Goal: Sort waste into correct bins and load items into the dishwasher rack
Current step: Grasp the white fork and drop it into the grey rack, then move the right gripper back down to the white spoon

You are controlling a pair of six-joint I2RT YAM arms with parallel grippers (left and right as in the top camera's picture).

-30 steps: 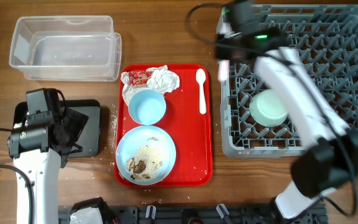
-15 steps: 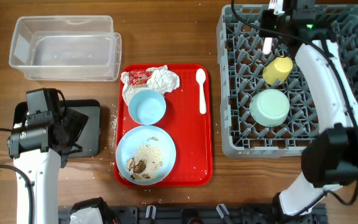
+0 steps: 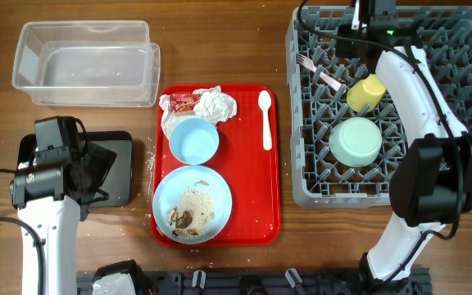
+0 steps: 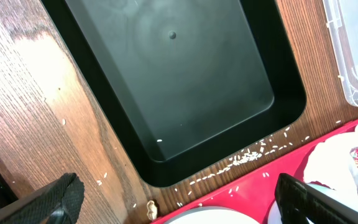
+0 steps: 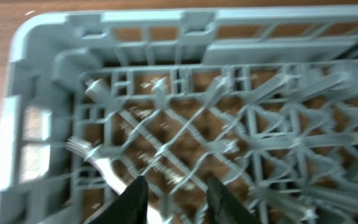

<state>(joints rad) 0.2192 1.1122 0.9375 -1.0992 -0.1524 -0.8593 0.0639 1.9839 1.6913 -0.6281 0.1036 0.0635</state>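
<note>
The grey dishwasher rack (image 3: 465, 65) holds the mint green bowl (image 3: 355, 141), the yellow cup (image 3: 366, 92) and the white fork (image 3: 322, 72), which lies across the pegs. My right gripper (image 3: 357, 34) hovers open and empty over the rack's back left corner (image 5: 42, 93), with the fork (image 5: 95, 158) just left of my jaws (image 5: 176, 202). On the red tray lie the napkin (image 3: 217, 105), the wrapper (image 3: 183, 102), the small blue bowl (image 3: 193, 139), the spoon (image 3: 265, 119) and the blue plate (image 3: 192, 205) with rice and brown bits. My left gripper (image 3: 97, 168) (image 4: 185, 211) is open over the black tray (image 4: 166, 74).
The clear tub (image 3: 84, 61) stands at the back left. The red tray (image 3: 256, 213) sits between the black tray (image 3: 125, 176) and the rack. Rice grains (image 4: 247, 158) lie on the wood between the black tray and the red tray.
My right gripper moved from the rack's left edge to over its back and let go of the fork, which now lies in the rack. The left arm has not moved.
</note>
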